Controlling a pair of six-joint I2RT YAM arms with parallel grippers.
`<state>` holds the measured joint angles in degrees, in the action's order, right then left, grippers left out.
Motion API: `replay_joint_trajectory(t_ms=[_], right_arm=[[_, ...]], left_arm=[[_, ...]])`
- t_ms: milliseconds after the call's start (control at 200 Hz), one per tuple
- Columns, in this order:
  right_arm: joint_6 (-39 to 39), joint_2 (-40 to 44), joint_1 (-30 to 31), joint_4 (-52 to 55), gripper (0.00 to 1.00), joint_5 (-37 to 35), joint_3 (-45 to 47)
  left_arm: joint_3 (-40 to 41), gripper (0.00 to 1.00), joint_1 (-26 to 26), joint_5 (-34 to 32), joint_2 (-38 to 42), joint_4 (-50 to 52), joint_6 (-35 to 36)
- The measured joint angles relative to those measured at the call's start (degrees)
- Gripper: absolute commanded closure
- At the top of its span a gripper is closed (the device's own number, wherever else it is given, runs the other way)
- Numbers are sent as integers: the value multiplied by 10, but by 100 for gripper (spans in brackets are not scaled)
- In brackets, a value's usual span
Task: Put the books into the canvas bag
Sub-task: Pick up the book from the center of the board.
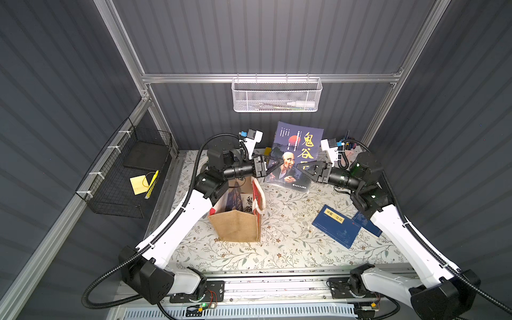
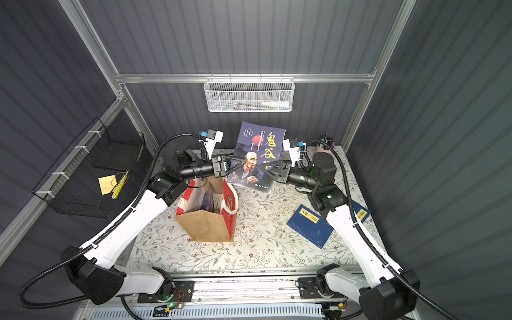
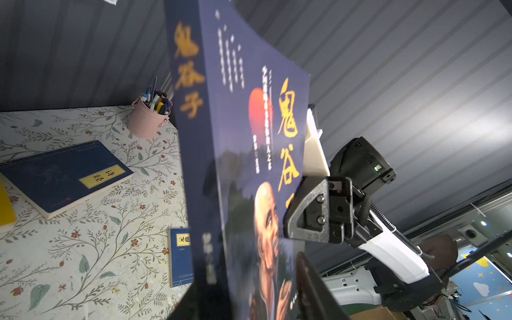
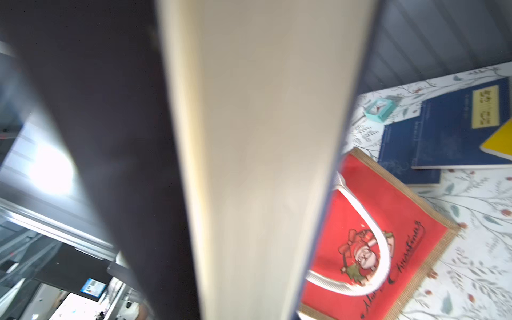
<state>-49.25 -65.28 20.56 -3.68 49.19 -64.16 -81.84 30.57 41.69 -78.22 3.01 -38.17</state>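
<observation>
A big dark book [image 1: 293,149] [image 2: 257,149] with orange characters and a bald man's portrait stands upright in the air behind the canvas bag [image 1: 235,227] [image 2: 205,225]. My right gripper [image 1: 298,166] is shut on its page edge [image 4: 263,138]. My left gripper [image 1: 273,166] [image 3: 249,291] straddles the spine [image 3: 191,110], jaws apart. The bag stands open with books [image 1: 241,202] inside; its red panel [image 4: 388,221] shows in the right wrist view. Two navy books [image 1: 335,225] [image 1: 365,223] lie at the right. A navy book [image 3: 63,177] and a yellow one [image 3: 5,210] lie at the back.
A white mesh basket [image 1: 277,95] hangs on the back rail. A black wire basket [image 1: 124,177] on the left wall holds a yellow sticky note [image 1: 138,184]. A pink pen bucket [image 3: 148,122] stands in the back right corner; a small teal frame [image 4: 379,109] lies near the back books.
</observation>
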Motion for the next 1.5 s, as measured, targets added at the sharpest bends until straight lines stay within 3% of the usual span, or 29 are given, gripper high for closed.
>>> replay_joint_trajectory(t_ms=[60, 335, 810, 905, 986, 1031, 1101, 1266, 1496], right_arm=[[19, -3, 7, 23, 87, 4, -14], [58, -30, 17, 54, 86, 18, -39], [82, -103, 43, 81, 86, 23, -83], [84, -109, 47, 85, 76, 23, -87], [89, -112, 50, 94, 53, 16, -93], [94, -113, 54, 98, 44, 7, -96], [100, -116, 64, 111, 40, -14, -99], [121, -125, 104, 151, 31, -90, -100], [142, -198, 183, 248, 27, -205, -160]], left_arm=[[-13, 52, -12, 11, 0, 0, -2], [-25, 89, -50, 68, -20, -17, -45], [-36, 73, -69, 82, -23, 56, -10], [-36, 88, -70, 80, -23, 74, -1], [-36, 99, -76, 81, -23, 83, 13], [-37, 100, -78, 83, -22, 92, 18], [-42, 100, -86, 81, -18, 122, 35], [-94, 100, -109, 7, 2, 254, 111], [-181, 100, -119, -218, 60, 410, 225]])
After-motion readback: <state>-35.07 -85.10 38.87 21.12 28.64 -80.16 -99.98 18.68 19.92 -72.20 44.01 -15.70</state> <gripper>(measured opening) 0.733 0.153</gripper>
